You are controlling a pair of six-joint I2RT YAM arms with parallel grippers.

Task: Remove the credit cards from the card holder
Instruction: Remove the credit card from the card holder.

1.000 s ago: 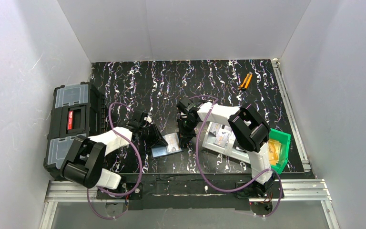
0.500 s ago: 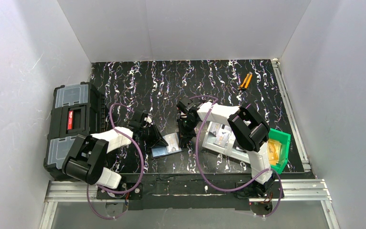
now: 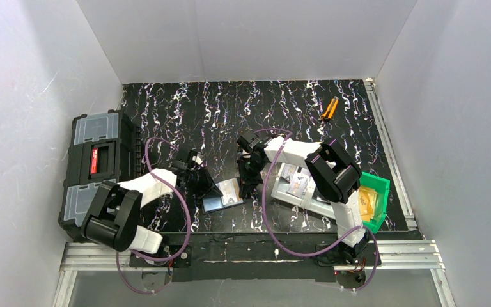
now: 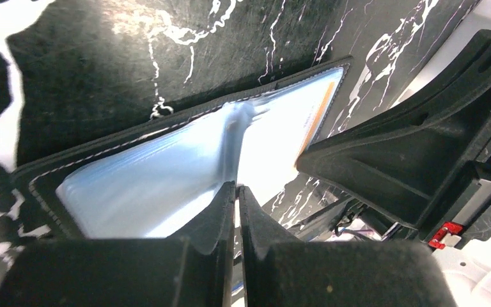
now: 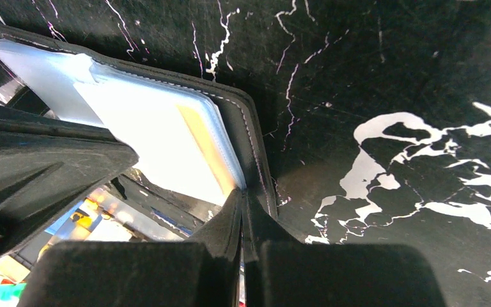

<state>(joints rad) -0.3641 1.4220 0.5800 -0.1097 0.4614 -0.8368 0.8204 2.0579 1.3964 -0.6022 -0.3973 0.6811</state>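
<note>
The black card holder [image 3: 224, 196] lies open on the marbled table between my two grippers. In the left wrist view its glossy blue-grey pockets [image 4: 153, 173] face up, with the orange-tan edge of a credit card [image 4: 318, 115] showing inside the right half. My left gripper [image 4: 236, 187] is shut on the near edge of the inner pocket at the fold; I cannot tell whether a card is in the pinch. My right gripper [image 5: 243, 192] is shut on the holder's black border [image 5: 256, 160], next to the orange-tan card [image 5: 208, 150]. From above, the left gripper [image 3: 212, 189] and right gripper [image 3: 247, 188] flank the holder.
A big black toolbox [image 3: 96, 169] stands at the left edge. A grey bin [image 3: 300, 188] and a green bin [image 3: 376, 195] sit under the right arm. An orange-handled tool [image 3: 329, 109] lies at the back right. White walls enclose the table.
The left gripper's jaws have closed at the holder's fold. Both arms and the holder stay almost where they were.
</note>
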